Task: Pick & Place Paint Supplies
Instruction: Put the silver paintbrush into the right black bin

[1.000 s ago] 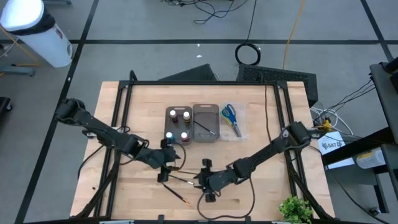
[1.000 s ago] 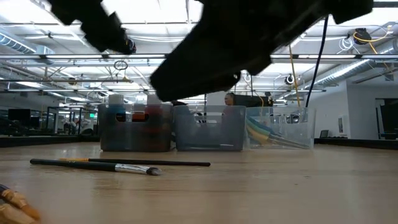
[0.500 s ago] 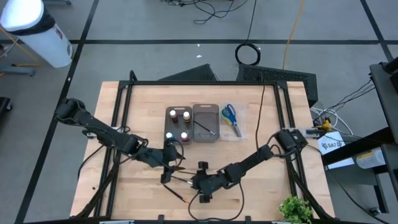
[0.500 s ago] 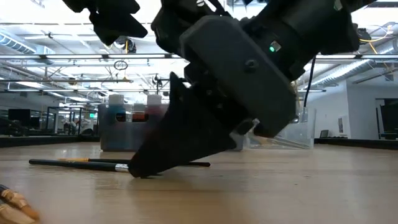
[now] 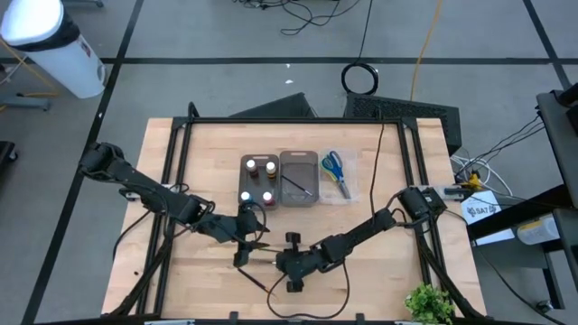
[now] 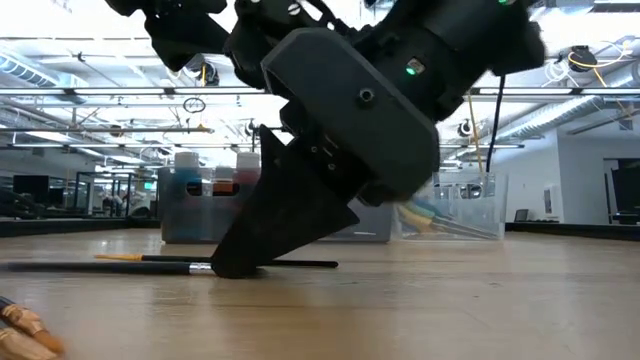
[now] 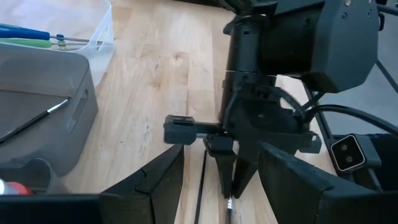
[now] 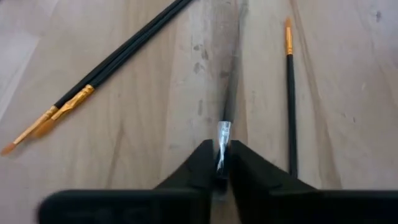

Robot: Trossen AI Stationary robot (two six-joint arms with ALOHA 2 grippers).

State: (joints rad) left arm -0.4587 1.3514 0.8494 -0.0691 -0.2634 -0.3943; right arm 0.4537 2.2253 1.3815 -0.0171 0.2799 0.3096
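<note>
Low centre of the high view, the right gripper (image 8: 222, 163) sits pinched on a paintbrush (image 8: 227, 93) lying flat, apparently at its silver ferrule, handle running straight ahead; left gripper (image 5: 242, 236) waits just beside, fingers spread.

Pale matt wooden table (image 5: 388, 271)

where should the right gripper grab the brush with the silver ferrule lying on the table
At the silver ferrule, from straight above: the brush lies flat on the wooden table, thin and straight, so fingers must straddle it across its width. The right gripper is already pinched there, tips at the table.
</note>
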